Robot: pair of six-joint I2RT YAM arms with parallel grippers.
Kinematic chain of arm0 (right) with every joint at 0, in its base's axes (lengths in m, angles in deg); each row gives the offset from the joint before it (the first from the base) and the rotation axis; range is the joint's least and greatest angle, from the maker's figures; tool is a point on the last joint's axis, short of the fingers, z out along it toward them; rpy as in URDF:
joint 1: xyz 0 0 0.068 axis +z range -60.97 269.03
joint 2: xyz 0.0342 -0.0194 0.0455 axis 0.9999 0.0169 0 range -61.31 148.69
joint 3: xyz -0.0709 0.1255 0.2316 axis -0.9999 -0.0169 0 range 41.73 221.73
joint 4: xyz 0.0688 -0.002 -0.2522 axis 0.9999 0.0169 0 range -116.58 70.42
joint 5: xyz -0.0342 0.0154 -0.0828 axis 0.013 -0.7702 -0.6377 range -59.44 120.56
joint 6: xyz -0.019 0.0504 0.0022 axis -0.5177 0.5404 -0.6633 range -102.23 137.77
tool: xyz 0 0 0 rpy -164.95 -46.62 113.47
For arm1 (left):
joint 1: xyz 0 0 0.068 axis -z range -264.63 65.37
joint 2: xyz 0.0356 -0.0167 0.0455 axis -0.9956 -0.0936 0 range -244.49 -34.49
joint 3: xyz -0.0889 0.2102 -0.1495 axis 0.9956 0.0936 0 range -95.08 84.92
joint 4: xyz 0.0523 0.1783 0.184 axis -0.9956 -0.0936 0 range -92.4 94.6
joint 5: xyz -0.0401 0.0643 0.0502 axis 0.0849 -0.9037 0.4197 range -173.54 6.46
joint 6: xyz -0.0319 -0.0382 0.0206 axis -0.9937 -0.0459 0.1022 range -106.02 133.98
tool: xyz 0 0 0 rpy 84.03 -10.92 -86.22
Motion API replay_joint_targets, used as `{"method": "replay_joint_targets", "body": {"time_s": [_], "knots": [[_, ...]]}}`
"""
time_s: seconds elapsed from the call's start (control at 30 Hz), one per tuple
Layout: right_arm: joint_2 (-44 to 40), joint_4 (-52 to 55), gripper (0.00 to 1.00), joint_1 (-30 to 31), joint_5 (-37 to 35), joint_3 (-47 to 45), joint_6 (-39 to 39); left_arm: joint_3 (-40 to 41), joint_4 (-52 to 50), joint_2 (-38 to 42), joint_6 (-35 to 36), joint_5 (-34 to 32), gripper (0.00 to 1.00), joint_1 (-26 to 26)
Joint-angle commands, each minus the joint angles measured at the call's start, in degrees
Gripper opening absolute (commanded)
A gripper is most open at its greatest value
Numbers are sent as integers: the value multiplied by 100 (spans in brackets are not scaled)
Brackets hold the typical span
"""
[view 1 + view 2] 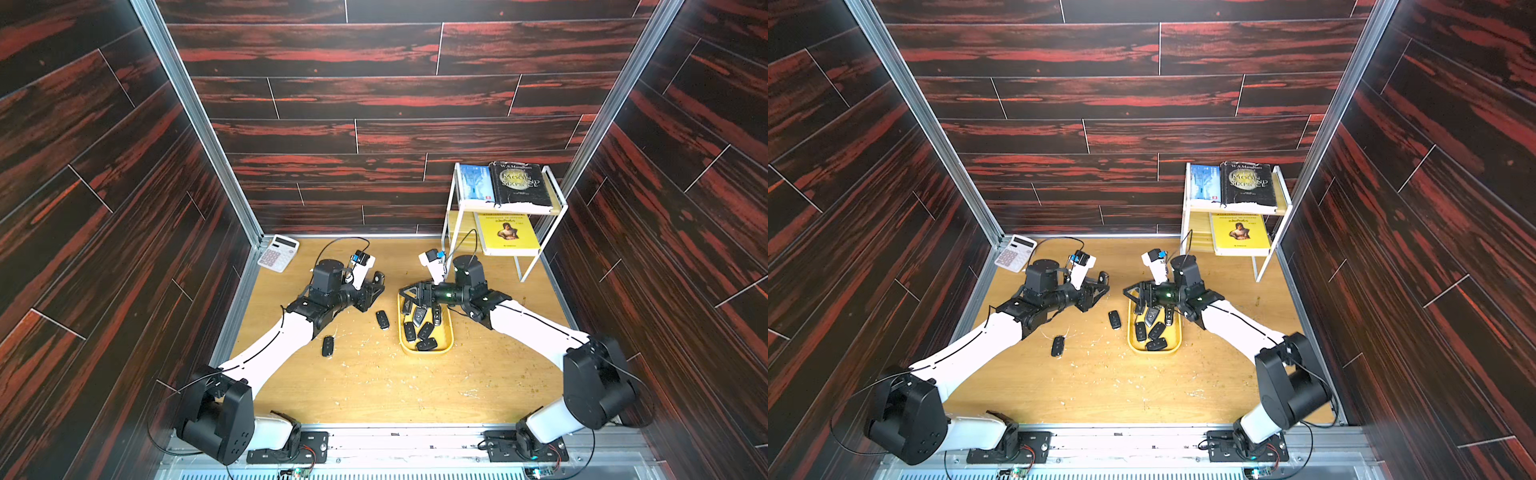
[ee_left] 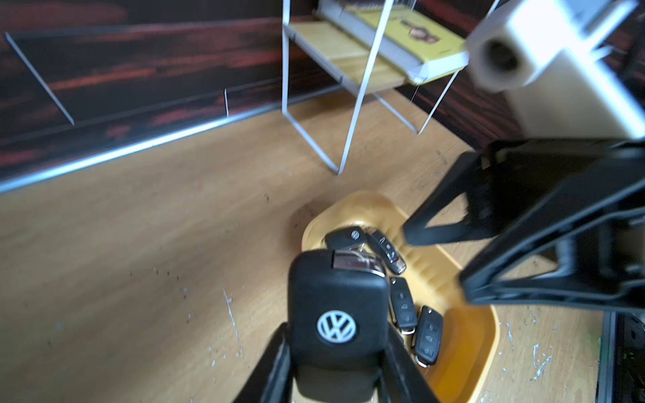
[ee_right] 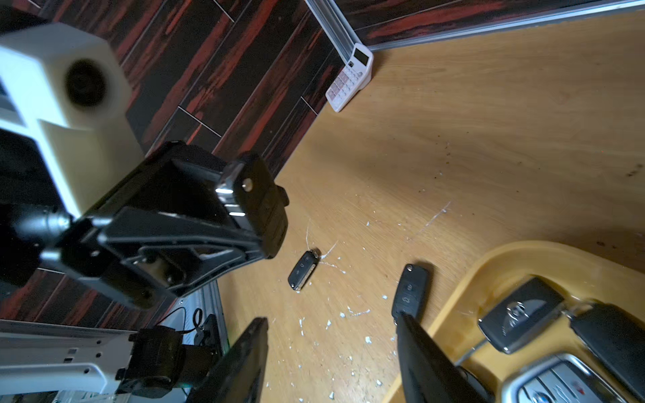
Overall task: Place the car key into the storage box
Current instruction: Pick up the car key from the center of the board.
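A white calculator (image 1: 277, 252) lies in the far left corner of the scratched wooden table (image 1: 374, 386). A white wire rack (image 1: 461, 230) stands at the far right. Its top shelf holds a black book (image 1: 517, 183) and a blue book (image 1: 476, 183) side by side, and its lower shelf holds a yellow book (image 1: 507, 232).

Dark, red-streaked wood-plank walls (image 1: 374, 104) enclose three sides, joined by aluminium corner posts (image 1: 197, 120). The pale wooden tabletop (image 1: 374, 386) is scratched and flecked white. A white wire shelf rack (image 1: 450, 203) with books (image 1: 515, 183) stands at the far right corner.
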Motion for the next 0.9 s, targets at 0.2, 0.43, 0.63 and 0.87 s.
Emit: {"method": "replay_joint_targets", "body": {"time_s": [0.2,0.43,0.63,0.87], "knots": [[217,-775,62,470,-296,671,252,-138,-140,179,336,-140,39,154],[448,-630,55,567,-339,953,254,-171,-152,166,355,-199,39,158],[425,-578,52,592,-490,940,210,-146,34,217,208,-331,40,171],[628,-451,42,606,-409,1094,263,-255,18,200,165,-383,40,207]]}}
